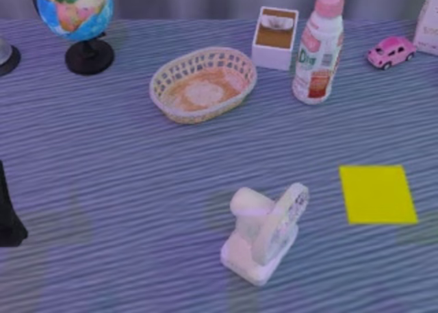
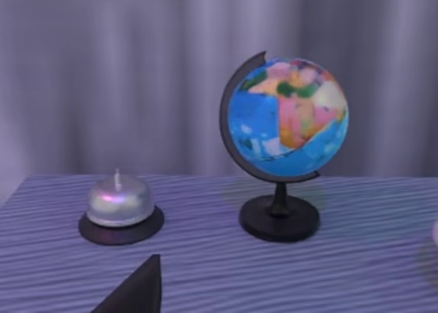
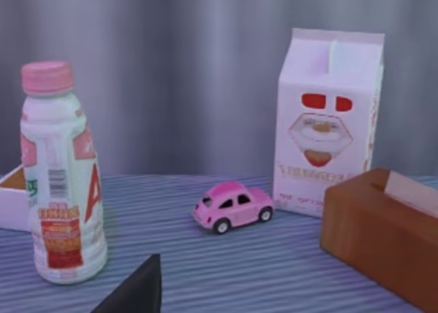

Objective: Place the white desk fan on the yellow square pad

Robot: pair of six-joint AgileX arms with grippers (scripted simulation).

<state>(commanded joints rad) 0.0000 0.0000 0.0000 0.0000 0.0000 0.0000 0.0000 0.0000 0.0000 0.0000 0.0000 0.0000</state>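
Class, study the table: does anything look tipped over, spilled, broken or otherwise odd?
Nothing stands out. The white desk fan stands upright on its base, apart from the yellow square pad, which lies flat and bare. The globe, basket, bottle and pink toy car all sit upright.

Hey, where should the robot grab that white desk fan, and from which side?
Probably the motor housing behind the round head of the white desk fan, coming straight down from above. The fan stands upright on its base, and the housing looks narrow enough for two fingers, unlike the wide grille. The yellow pad lies to its right.
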